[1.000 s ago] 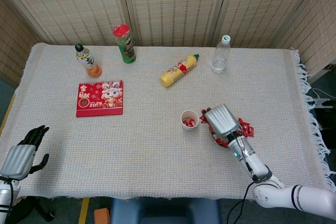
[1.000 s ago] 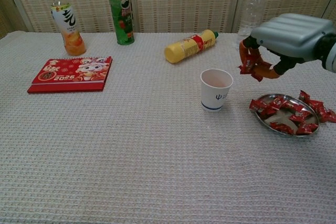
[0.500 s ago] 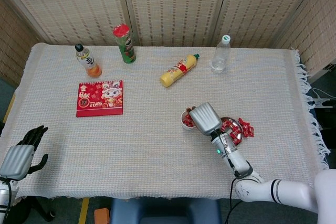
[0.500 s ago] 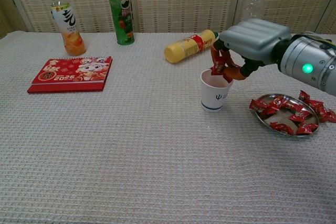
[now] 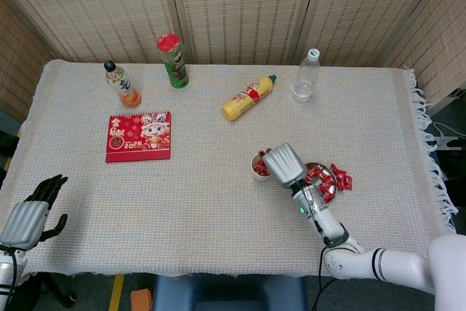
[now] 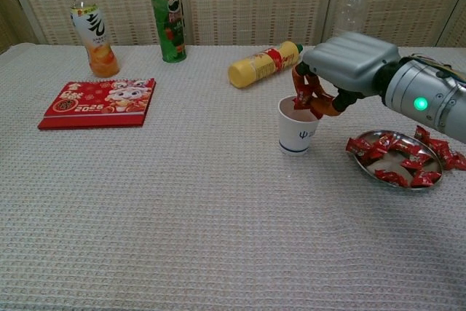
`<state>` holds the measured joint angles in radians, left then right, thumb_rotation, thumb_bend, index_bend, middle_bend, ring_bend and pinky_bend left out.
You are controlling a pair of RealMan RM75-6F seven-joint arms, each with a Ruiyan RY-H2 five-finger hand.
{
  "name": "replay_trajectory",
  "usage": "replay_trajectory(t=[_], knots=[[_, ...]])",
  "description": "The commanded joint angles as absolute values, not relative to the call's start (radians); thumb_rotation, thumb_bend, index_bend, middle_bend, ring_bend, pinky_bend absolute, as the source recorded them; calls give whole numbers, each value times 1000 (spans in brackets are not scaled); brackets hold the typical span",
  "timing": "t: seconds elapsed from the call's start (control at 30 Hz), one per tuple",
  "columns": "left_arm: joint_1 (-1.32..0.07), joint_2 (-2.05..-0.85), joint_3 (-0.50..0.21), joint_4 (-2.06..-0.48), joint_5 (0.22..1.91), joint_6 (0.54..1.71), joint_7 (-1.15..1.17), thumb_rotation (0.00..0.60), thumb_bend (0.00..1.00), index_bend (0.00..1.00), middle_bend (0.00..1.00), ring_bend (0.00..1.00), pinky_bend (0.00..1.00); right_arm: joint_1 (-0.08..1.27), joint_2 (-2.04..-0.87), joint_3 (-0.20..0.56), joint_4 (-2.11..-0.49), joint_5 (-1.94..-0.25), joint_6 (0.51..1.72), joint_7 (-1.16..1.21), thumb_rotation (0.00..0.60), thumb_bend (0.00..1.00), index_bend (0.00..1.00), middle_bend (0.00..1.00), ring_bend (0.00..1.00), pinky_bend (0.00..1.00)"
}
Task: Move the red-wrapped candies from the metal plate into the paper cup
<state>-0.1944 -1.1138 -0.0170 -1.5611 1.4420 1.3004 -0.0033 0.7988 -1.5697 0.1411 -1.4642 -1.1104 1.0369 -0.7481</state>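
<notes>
1. Bench (image 5: 182, 209): covered by a cream woven cloth with a fringed right edge.
2. Orange drink bottle with black cap (image 6: 91, 33): stands upright at the far left of the bench.
3. Green cylindrical chip can with red lid (image 6: 167, 18): stands upright to the right of the orange bottle.
4. Red flat calendar card printed "2026" (image 6: 98, 103): lies flat, nearer than the orange bottle.
5. Yellow squeeze bottle with red label (image 6: 263, 64): lies on its side near the bench centre.
6. Clear plastic water bottle with white cap (image 5: 306, 76): stands upright at the far right.
7. Woven reed screen panels (image 5: 240, 5): stand behind the bench.
</notes>
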Motion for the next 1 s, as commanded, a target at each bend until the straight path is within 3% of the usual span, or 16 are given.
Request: replay_trajectory(t=[0.03, 0.57, 1.0], knots=[[-194, -1113, -17, -1561, 1442, 1301, -4, 600, 437, 0, 0, 54, 348, 799, -1569, 141, -1465, -1110, 1038, -749, 600, 442, 731, 801, 864, 1000], [-196, -1114, -17, -1559, 1442, 1298, -10, 600, 438, 0, 0, 54, 348, 801, -1543, 135, -1497, -1070, 1029, -785, 600, 442, 430, 596, 841, 1000], [-197, -1113, -16, -1558, 1444, 1297, -14, 600, 437, 0, 0, 54, 348, 805, -1561, 146, -1483, -1074, 1043, -762, 600, 402, 356, 496, 840, 1000]])
